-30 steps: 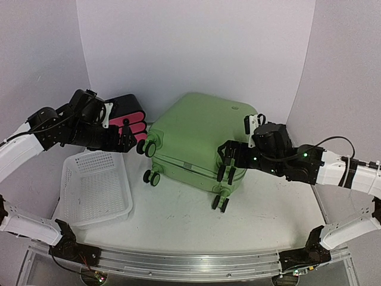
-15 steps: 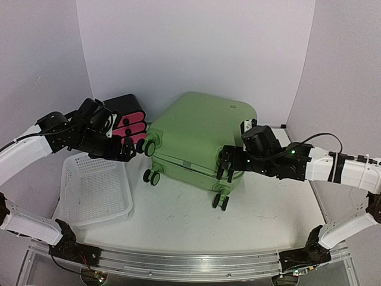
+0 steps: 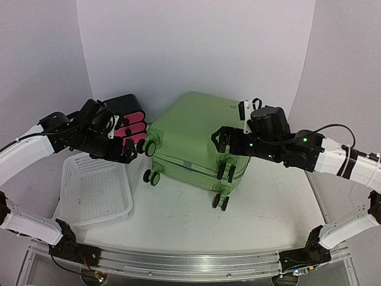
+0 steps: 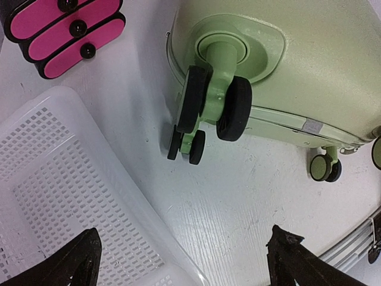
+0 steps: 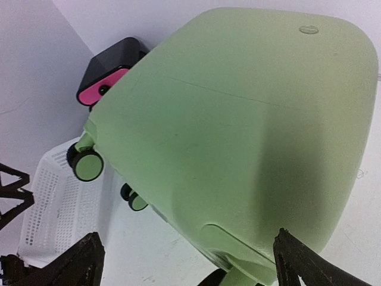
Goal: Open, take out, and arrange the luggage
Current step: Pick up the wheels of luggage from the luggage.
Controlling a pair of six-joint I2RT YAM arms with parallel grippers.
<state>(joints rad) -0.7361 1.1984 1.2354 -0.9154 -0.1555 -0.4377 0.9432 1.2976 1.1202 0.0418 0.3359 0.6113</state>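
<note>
The right gripper point(image 3: 223, 141) had risen from the suitcase's point(image 3: 190, 134) five-o'clock wheels point(image 3: 226, 171) to hover over its lid, jaws wide. The left gripper point(image 3: 126, 149), equally wide, had edged toward the nine-o'clock wheel point(image 3: 149, 147). The suitcase lay mid-table point(image 3: 268, 208), still shut.

Basket point(image 3: 95, 186), drawer box point(image 3: 126, 115) crowd luggage point(image 3: 193, 134) left side

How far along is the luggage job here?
Done: nothing visible; the luggage lies shut on the table, seam closed. In hand: nothing held; the left gripper hangs open by a wheel, and the right gripper is open above the shell. Left: opening it, taking things out, arranging.
</note>
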